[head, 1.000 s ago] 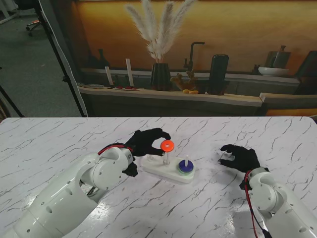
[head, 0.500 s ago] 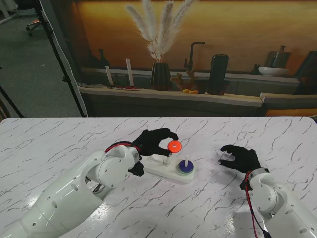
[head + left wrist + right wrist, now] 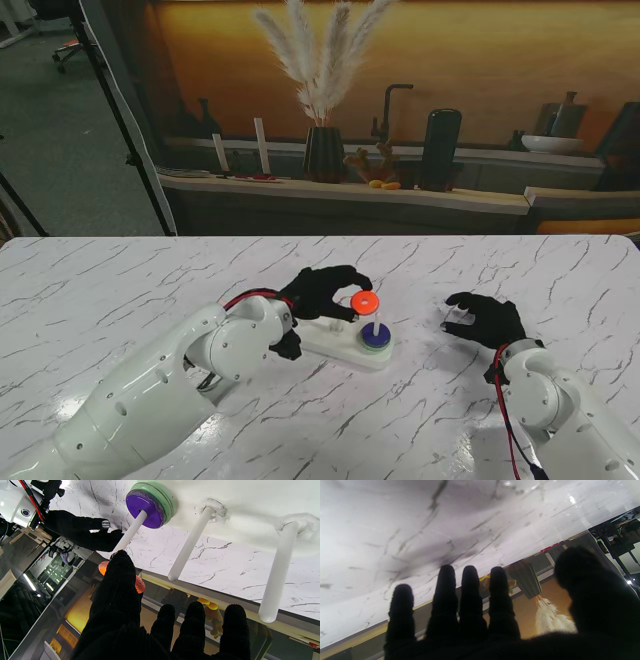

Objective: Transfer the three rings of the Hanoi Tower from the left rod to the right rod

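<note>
A white Hanoi base [image 3: 340,346] with three white rods lies at mid-table. My left hand [image 3: 322,290] pinches a small orange ring [image 3: 365,301], holding it just over the tip of the right rod [image 3: 376,326]. That rod carries a purple ring [image 3: 376,339] on top of a green ring [image 3: 375,348]. In the left wrist view the orange ring [image 3: 139,585] peeks out behind a black-gloved finger, near the right rod [image 3: 130,532] with the purple ring [image 3: 145,511] and green ring [image 3: 162,497]. The middle rod [image 3: 191,542] and left rod [image 3: 280,567] are bare. My right hand [image 3: 485,318] hovers partly open just above the table.
The white marble table [image 3: 120,290] stretches around the base. Beyond its far edge stands a counter with a dark vase of pampas grass [image 3: 324,150], a black bottle [image 3: 440,148] and a bowl [image 3: 552,143]. A tripod leg [image 3: 125,130] stands at the far left.
My left hand has carried the orange ring rightward, from over the middle rod to over the tip of the right rod. The right hand has stayed put.
</note>
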Robot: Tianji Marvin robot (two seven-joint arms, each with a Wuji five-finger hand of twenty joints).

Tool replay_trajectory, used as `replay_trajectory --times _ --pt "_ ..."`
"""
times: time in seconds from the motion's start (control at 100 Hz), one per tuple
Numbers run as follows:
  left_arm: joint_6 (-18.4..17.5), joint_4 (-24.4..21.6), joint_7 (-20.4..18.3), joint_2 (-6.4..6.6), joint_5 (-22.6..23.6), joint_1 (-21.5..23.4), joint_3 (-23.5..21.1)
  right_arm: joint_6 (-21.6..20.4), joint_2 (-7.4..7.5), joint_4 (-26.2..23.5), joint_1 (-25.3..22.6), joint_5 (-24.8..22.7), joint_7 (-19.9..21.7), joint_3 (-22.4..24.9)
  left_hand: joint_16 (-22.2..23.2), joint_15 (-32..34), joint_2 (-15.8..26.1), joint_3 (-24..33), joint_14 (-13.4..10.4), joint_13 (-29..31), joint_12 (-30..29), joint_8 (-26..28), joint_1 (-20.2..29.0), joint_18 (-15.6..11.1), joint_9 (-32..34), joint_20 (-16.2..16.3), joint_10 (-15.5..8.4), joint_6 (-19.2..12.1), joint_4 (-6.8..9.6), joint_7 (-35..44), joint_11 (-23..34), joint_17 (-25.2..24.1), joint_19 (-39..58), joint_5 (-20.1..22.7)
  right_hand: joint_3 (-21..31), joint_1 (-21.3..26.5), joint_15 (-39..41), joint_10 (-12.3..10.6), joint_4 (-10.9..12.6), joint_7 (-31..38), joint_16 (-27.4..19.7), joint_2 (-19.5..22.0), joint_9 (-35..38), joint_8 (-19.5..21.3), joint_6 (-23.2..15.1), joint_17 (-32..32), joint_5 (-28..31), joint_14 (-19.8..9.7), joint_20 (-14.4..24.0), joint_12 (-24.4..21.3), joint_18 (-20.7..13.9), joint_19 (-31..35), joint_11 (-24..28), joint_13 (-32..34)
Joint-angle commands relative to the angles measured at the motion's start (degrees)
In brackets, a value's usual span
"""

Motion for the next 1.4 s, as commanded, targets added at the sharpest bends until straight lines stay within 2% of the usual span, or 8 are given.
replay_trajectory --times 0.0,0.67,1.39 --pt "-0.95 0.24 -0.58 -0.55 -0.3 -0.08 0.33 0.27 -0.41 0.65 -0.83 0.0 0.41 -0.3 0.62 0.54 2.75 2.56 0.73 0.71 0.39 2.11 3.69 2.44 0.59 -0.5 0.28 -0.48 0.33 3.24 -0.59 -0.25 1.78 3.0 1.0 0.71 2.13 -0.01 1.84 0.97 0.56 -0.93 0.88 0.69 0.55 -0.68 1.26 2.64 0.25 0.19 5.65 1.22 0.99 1.71" --pt "-0.96 1.49 -0.28 -1.25 -2.54 -1.45 3.24 0.31 -0.46 0.95 -0.87 0.13 0.18 -0.21 0.62 0.52 2.74 2.56 0.68 0.66 0.38 1.99 3.69 2.36 0.5 -0.47 0.16 -0.41 0.32 3.44 -0.62 -0.26 1.77 2.98 1.05 0.72 2.16 0.03 1.82 0.97 0.56 -0.95 0.81 0.68 0.54 -0.68 1.25 2.72 0.26 0.17 5.56 1.23 0.99 1.72" --pt "-0.38 2.59 0.21 -1.69 -3.54 -1.88 4.35 0.19 -0.38 1.07 -1.02 -0.11 0.28 0.06 0.66 0.56 2.72 2.57 0.6 0.67 0.4 1.87 3.72 2.37 0.46 -0.43 0.16 -0.45 0.34 3.51 -0.59 -0.31 1.76 2.95 1.07 0.76 2.15 0.01 1.81 0.99 0.55 -1.04 0.84 0.67 0.48 -0.65 1.23 2.66 0.25 0.17 5.6 1.23 1.02 1.69"
